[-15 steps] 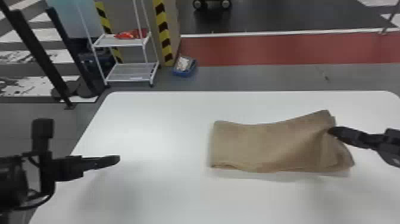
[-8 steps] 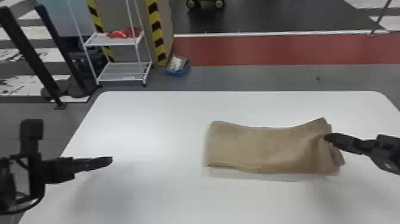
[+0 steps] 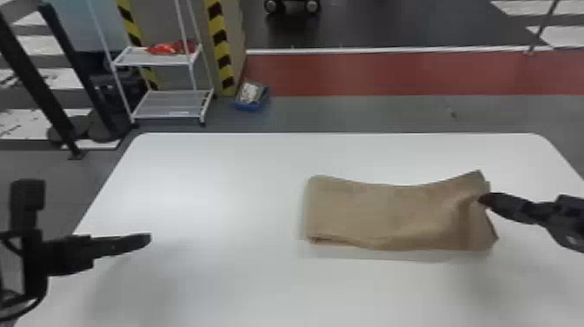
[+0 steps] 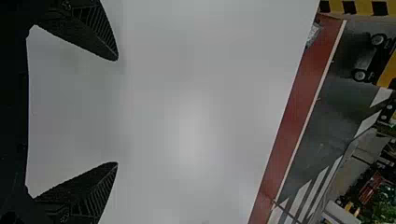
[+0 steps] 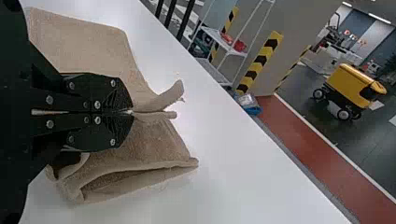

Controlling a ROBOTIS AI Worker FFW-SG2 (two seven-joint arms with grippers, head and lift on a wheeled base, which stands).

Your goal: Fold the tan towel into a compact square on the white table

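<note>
While the left gripper [image 4: 116, 111] hangs fingers apart over the white table [image 3: 217, 187], the right gripper [image 5: 132, 112] pinches the tan towel [image 3: 373, 213], mostly lying left of those fingertips, apparently for a crosswise fold that next calls for dragging this end rightward, then letting go.

We believe this is a robotics lab or an industrial test hall. Beyond the worktop [image 3: 217, 282], at eleven o'clock, we see a white rack [image 3: 169, 104] near yellow-black warning stripes [image 3: 220, 43]; at one o'clock lies a red floor lane [image 3: 391, 74]. The right wrist view shows us a yellow wheeled vehicle [image 5: 350, 86].
</note>
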